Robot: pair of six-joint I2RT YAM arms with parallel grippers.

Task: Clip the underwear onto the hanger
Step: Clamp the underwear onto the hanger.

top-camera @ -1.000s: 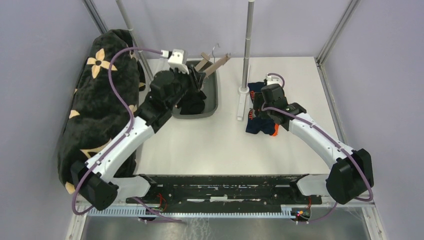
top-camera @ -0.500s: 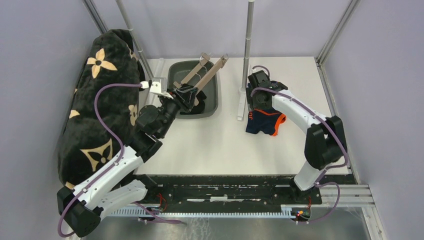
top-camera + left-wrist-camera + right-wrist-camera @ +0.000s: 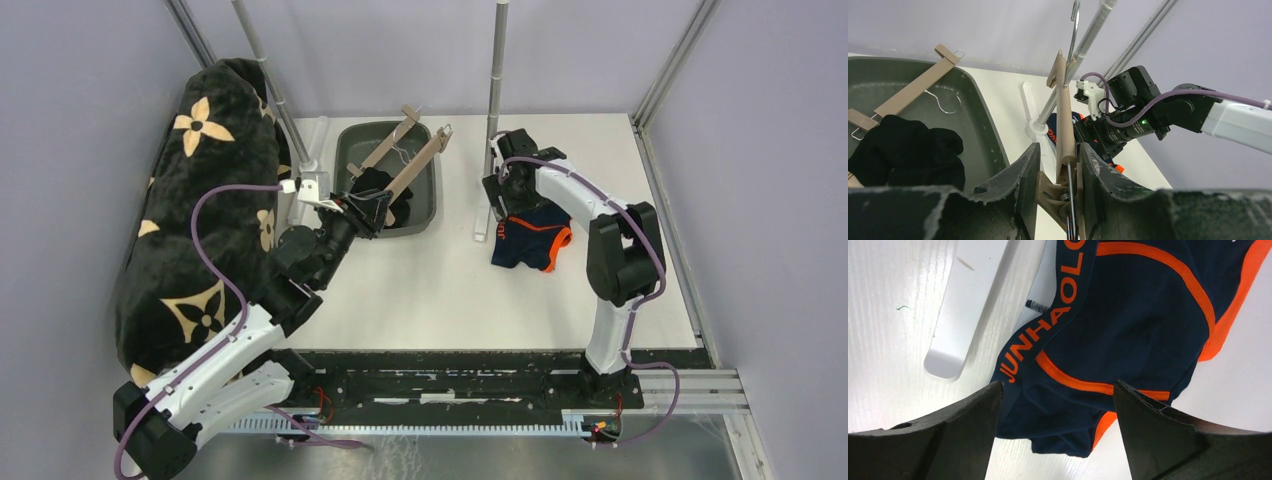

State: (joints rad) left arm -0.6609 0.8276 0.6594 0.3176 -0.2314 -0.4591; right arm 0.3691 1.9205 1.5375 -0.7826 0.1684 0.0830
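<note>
Above dark grey plastic tub (image 3: 428, 205), tan wooden clip hanger (image 3: 1064, 115) pinched in left gripper (image 3: 1058, 165). Beside white pole base (image 3: 963, 315), navy orange-trimmed underwear (image 3: 1128, 315) flat on white table (image 3: 888, 340), under wide-spread right gripper (image 3: 1055, 390). Ungrasped, unclipped: nearly everything left.

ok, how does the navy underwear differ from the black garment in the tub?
Colour: the navy underwear has orange trim and lettering; the black garment is plain. Place: the navy underwear lies on the table by the pole base; the black garment sits in the tub. The open right gripper is over the navy underwear only. Only the black garment is crumpled, and neither is on the hanger that the left gripper holds.
</note>
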